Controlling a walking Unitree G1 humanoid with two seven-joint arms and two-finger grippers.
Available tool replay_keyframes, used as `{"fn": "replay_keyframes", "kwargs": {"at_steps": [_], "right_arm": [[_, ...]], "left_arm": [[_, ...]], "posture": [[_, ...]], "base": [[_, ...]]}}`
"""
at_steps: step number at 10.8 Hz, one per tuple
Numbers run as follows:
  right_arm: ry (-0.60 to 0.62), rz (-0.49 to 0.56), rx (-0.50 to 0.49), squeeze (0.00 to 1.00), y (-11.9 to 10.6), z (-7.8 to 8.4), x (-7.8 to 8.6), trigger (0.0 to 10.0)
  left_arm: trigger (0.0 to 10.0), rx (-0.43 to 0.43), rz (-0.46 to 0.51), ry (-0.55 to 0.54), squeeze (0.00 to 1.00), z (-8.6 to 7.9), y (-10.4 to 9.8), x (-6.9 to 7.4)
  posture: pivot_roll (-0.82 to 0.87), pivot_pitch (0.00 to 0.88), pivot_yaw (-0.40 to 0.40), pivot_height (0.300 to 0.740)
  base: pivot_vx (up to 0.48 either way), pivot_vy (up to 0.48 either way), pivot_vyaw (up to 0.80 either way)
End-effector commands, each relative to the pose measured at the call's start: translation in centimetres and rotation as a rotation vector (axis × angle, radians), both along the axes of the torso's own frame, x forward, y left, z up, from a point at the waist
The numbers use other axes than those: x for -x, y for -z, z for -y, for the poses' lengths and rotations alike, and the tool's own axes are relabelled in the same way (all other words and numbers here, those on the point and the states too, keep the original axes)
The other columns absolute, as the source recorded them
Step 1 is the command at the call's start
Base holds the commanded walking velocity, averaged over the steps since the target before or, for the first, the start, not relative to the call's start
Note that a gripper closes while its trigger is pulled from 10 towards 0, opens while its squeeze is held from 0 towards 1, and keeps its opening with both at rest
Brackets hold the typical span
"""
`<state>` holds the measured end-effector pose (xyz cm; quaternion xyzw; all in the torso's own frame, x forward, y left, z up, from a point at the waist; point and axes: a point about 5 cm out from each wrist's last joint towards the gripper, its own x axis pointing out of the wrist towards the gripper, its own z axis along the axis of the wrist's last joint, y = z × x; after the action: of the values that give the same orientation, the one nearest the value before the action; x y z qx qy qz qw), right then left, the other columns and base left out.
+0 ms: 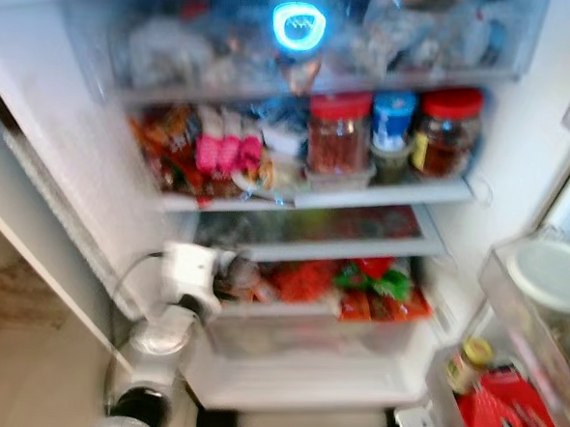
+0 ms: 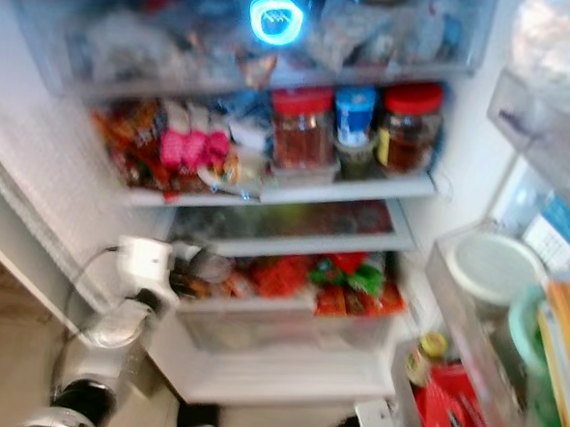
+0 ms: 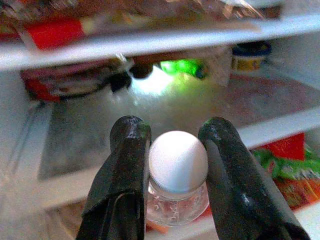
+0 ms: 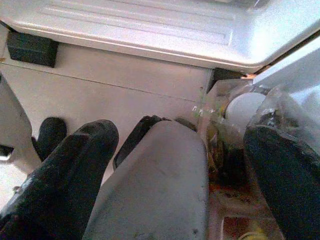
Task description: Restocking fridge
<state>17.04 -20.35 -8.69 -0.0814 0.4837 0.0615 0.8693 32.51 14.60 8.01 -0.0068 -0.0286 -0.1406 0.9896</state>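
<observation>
Our left gripper [image 3: 172, 165] was closed on a small clear bottle [image 3: 178, 200] with a white cap [image 3: 178, 161], one black finger [image 3: 125, 165] pressed to each side of the cap. We held it tipped over, its cap towards the wrist camera and its base pointing away. Straight ahead of it lay the shelf [image 3: 150, 130] with a bare stretch of frosty floor; that shelf sat just beyond and slightly above the bottle, so we judged the coming move to be a short push forward and in. From the head camera our left arm [image 1: 167, 327] reached toward the fridge [image 1: 75, 162] at that lower level, clearly the nearer arm. Our right gripper [image 4: 165, 175] hung low, its fingers spread wide and holding nothing. Blur kept us from reading labels, and the bottle's base was cut off.
</observation>
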Motion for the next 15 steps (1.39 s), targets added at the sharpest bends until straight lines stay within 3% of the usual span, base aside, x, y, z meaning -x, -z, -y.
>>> {"fn": "replay_keyframes", "kwargs": {"at_steps": [1,3,4,7,9,10,12,15], "right_arm": [[0.021,0.021,0.023,0.00,-0.4,0.9,-0.6,10.0],[0.021,0.020,0.018,0.00,-0.4,0.9,-0.6,10.0],[0.020,0.019,0.018,0.00,-0.4,0.9,-0.6,10.0],[0.022,0.019,0.013,0.00,-0.4,0.8,-0.6,10.0],[0.026,0.019,0.011,0.00,-0.4,0.7,-0.5,10.0],[0.026,0.017,0.009,0.00,-0.4,0.7,-0.5,10.0],[0.029,0.016,0.005,0.00,-0.3,0.6,-0.4,10.0],[0.057,0.017,-0.006,0.00,0.0,0.2,0.0,10.0]], "left_arm": [[10.0,-0.081,0.017,-0.011,0.00,-1.5,-0.3,0.0],[10.0,-0.204,0.072,0.036,0.00,-1.3,-1.0,0.0],[10.0,-0.218,0.084,0.047,0.00,-1.2,-1.3,-0.1],[10.0,-0.477,0.191,0.185,0.00,-0.6,-3.1,-0.5],[10.0,-0.582,0.245,0.278,0.00,0.0,-4.2,-0.4],[10.0,-0.705,0.264,0.312,0.00,0.0,-4.3,-0.6],[10.0,-0.901,0.158,0.297,0.00,-1.5,-2.1,-1.2],[10.0,-1.333,0.113,0.317,0.00,-2.9,0.6,-1.4]], "posture": [[0.05,0.000,0.063,0.634],[0.05,0.000,0.064,0.634],[0.05,0.000,0.065,0.634],[0.05,0.000,0.066,0.634],[0.05,0.003,0.074,0.634],[0.06,0.005,0.074,0.634],[0.04,0.021,0.088,0.634],[0.01,0.069,0.124,0.634]], "base": [[0.289,0.000,0.00],[0.142,0.000,0.00],[0.000,0.000,0.00],[0.000,0.000,0.00],[0.000,0.000,0.00],[0.000,0.000,0.00],[0.000,0.000,0.00],[0.000,0.000,0.00]]}}
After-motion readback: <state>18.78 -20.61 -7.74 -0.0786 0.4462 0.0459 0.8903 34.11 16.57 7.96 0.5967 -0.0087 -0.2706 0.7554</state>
